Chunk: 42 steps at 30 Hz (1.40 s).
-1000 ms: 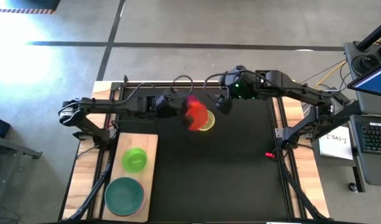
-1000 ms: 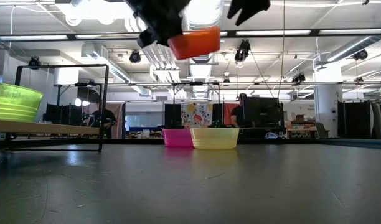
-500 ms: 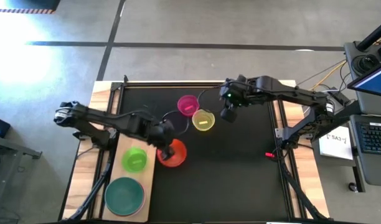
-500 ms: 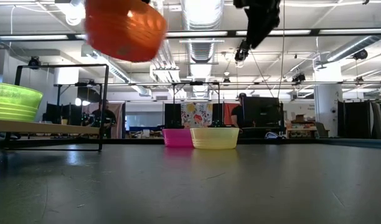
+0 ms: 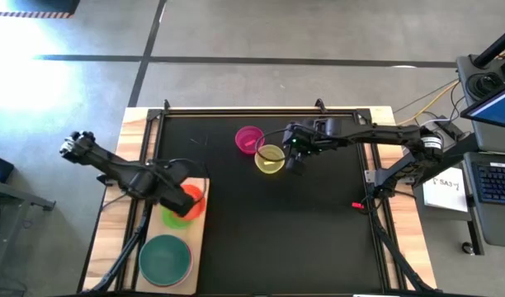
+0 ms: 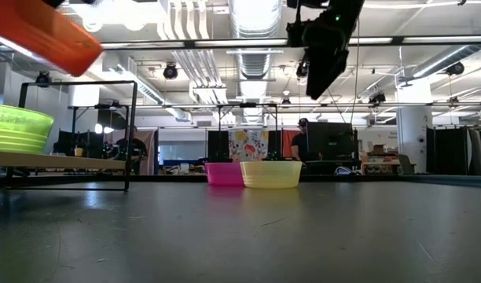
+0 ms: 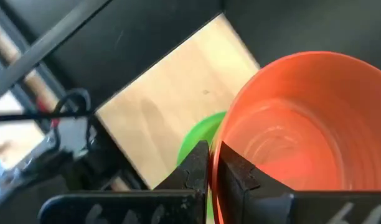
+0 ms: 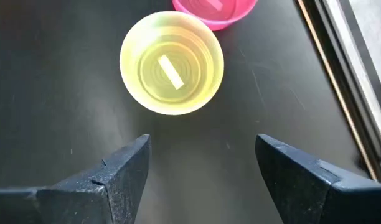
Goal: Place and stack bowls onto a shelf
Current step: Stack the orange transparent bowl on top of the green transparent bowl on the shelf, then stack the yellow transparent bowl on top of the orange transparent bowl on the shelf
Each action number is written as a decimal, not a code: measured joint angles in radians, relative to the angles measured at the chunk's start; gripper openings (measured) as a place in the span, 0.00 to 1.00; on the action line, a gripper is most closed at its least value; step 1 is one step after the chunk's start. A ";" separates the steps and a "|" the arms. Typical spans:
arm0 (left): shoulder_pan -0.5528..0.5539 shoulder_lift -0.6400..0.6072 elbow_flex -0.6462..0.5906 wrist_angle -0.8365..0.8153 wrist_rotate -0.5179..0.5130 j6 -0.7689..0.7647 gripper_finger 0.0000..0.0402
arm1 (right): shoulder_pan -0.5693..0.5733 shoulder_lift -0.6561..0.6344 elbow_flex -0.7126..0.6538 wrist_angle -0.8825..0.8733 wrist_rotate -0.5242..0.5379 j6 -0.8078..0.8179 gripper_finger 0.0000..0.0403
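The black mat (image 5: 318, 223) covers most of the table, and the shelf (image 5: 199, 247), a pale wooden board, lies along its left edge. On the shelf the teal-green bowl (image 5: 164, 257) sits at the near end, with the bright green bowl (image 5: 172, 216) just beyond it toward the far side. The left gripper (image 5: 172, 196) is over the shelf above that green bowl, its fingers pinched tight on the rim of the red bowl (image 5: 189, 200), which it carries tilted in the air; the red bowl overlaps the green one from above, and whether they touch is hard to judge. Well away from the shelf, near the middle of the mat's far half, the yellow bowl (image 5: 270, 158) stands touching the magenta bowl (image 5: 249, 139), which is the farther one. The right gripper (image 8: 203, 165) hangs above the mat just beside the yellow bowl, on the side away from the shelf, fingers spread wide and holding nothing.
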 joint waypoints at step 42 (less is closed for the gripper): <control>-0.177 -0.051 -0.292 0.089 0.082 -0.213 0.35 | -0.007 0.000 -0.156 0.316 -0.042 0.081 0.68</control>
